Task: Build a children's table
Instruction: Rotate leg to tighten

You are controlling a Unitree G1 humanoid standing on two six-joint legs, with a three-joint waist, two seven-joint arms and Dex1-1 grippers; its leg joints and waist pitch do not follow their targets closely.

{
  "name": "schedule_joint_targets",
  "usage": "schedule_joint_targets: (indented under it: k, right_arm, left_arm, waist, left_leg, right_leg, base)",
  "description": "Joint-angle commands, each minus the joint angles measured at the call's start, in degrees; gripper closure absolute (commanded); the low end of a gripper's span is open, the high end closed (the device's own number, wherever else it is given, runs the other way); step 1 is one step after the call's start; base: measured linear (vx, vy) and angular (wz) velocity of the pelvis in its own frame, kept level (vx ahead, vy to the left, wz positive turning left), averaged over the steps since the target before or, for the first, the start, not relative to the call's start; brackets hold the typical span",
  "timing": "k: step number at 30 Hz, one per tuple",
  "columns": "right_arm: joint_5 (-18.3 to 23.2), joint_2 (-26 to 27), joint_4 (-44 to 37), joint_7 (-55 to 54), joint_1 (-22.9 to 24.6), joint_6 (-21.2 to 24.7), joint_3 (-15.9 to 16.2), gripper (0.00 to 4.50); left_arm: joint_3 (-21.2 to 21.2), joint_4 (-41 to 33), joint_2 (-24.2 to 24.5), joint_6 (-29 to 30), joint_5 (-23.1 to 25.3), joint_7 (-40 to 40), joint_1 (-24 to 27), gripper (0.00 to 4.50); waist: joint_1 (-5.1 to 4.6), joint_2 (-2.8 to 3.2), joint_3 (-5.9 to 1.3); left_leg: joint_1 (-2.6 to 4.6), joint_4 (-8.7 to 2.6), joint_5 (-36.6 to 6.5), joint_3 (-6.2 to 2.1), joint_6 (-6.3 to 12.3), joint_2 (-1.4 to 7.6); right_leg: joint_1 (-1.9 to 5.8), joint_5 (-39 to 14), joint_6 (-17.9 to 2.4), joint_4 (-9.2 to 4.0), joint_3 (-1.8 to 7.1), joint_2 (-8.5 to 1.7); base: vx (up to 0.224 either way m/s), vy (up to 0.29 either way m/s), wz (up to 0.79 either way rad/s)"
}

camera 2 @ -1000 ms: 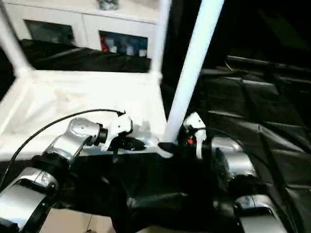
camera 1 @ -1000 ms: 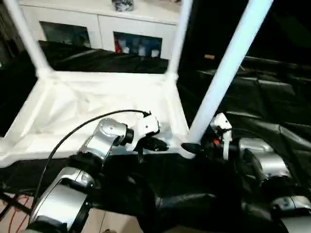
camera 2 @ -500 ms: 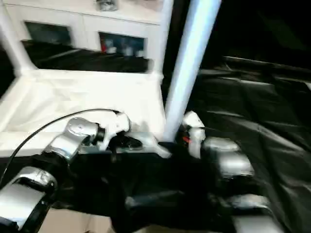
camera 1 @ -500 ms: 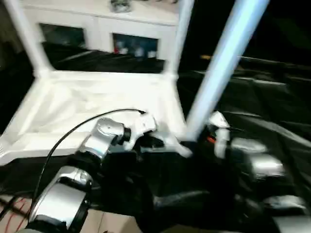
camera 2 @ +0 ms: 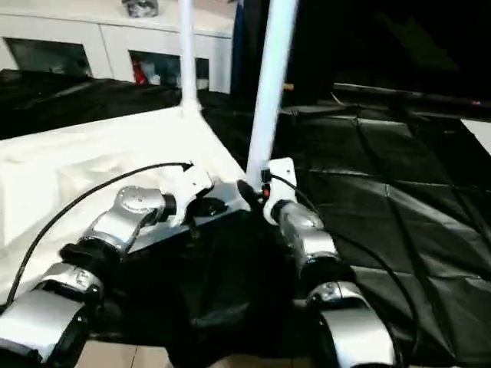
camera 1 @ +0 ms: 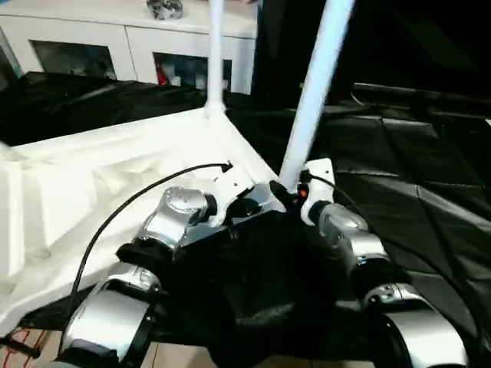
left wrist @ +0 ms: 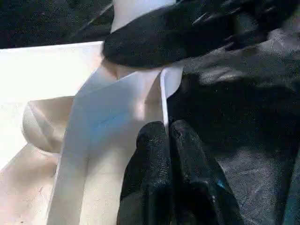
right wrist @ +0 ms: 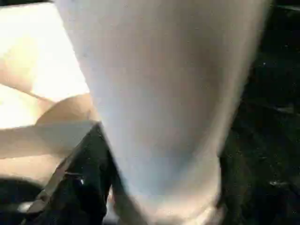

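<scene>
Since a second ago, the tabletop [camera 1: 115, 184] has swung round on the black-draped surface [camera 1: 414, 176]: its near corner now points off to the right, and the leg [camera 1: 311, 100] in that corner stands closer to upright. That suggests the part is being turned so the next socket comes within reach. The left tool [left wrist: 164, 140] is pinched narrow on the tabletop's thin rim. The right tool [camera 1: 285, 193] wraps the leg's base with its jaws fairly wide. The tabletop lies upside down, white and glossy, with another slim leg [camera 1: 215, 54] rising at its far corner.
</scene>
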Motion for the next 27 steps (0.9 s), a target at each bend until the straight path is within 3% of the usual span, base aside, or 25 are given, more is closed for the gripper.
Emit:
schedule_joint_targets:
  k: [1,4,7,10,12,15,21,27]
  right_arm:
    - [-1.2,1.9,3.1,2.4,0.2,2.0,2.8,1.09]
    - [-1.5,1.2,3.1,4.2,0.0,0.7,3.6,0.79]
    - [-0.5,-1.7,-1.3,19.1,2.2,-3.1,6.2,0.79]
    - [1.6,-3.3,-5.1,27.8,4.0,-1.5,6.9,0.79]
    - [3.3,-6.1,-10.2,36.7,6.6,1.0,9.4,0.79]
    - [5.0,-10.5,-16.7,47.5,10.1,5.0,13.3,0.79]
    - [6.2,-12.6,-20.3,52.6,12.0,8.6,14.5,1.12]
    - [6.3,-12.6,-22.3,53.5,12.7,10.4,14.5,1.49]
  left_arm:
    - [-3.8,-1.5,-4.6,-1.8,-1.1,-4.4,0.4,4.5]
    - [-3.7,-0.9,-4.1,-2.1,-1.0,-4.4,0.2,4.5]
    - [-3.8,-1.1,-1.9,-3.1,-1.1,-6.7,0.3,4.5]
    - [-3.8,-1.1,-0.8,-3.5,-1.0,-8.0,0.4,4.5]
    - [-3.7,-0.5,0.2,-4.3,-1.0,-9.2,0.1,4.5]
    - [-3.5,1.1,1.6,-5.6,-0.7,-10.4,-0.8,4.5]
    - [-3.1,2.7,2.2,-6.6,-0.5,-11.3,-1.7,4.5]
    - [-3.0,3.6,2.6,-7.0,-0.5,-11.9,-2.4,4.5]
  waist:
    - [0.17,0.7,-2.95]
    - [0.2,0.58,-2.82]
    - [0.42,0.33,-2.7]
    - [0.71,0.23,-2.66]
    - [0.89,0.06,-2.61]
    - [1.93,0.1,-2.44]
    - [2.88,0.02,-2.39]
    - [2.91,0.08,-2.64]
  left_leg:
    - [0.06,-3.18,-13.1,1.18,1.78,-0.63]
    - [-0.22,-3.22,-12.8,1.17,2.62,-0.71]
    - [-0.19,-3.12,-14.8,1.25,3.66,-0.64]
    - [-0.27,-3.19,-14.5,1.16,4.47,-0.58]
    - [-0.31,-3.17,-14.2,1.14,4.88,-0.55]
    - [-0.05,-3.17,-14.6,1.3,5.02,-0.29]
    - [-0.11,-3.26,-14.8,1.29,3.47,-0.28]
    - [-0.15,-3.16,-13.2,1.23,2.85,-0.33]
  right_leg:
    - [2.54,-5.8,-14.2,-3.38,1.38,-1.21]
    - [2.87,-4.9,-14.6,-3.27,1.25,-1.28]
    - [2.9,-7.8,-14.1,-3.72,1.26,-1.38]
    - [3.04,-8.2,-13.9,-3.73,1.28,-1.41]
    - [3.08,-8.1,-14.1,-3.69,1.24,-1.34]
    - [2.99,-9.2,-14.1,-3.78,1.2,-1.31]
    - [2.81,-13.8,-12.2,-4.05,1.17,-1.56]
    - [2.92,-10.2,-13.0,-3.63,1.14,-1.5]
  base:
    - [0.0,0.0,0.0]
    - [0.0,0.0,0.0]
    - [0.0,0.0,0.0]
    - [0.0,0.0,0.0]
    - [0.0,0.0,0.0]
    - [0.0,0.0,0.0]
    - [0.0,0.0,0.0]
    - [0.0,0.0,0.0]
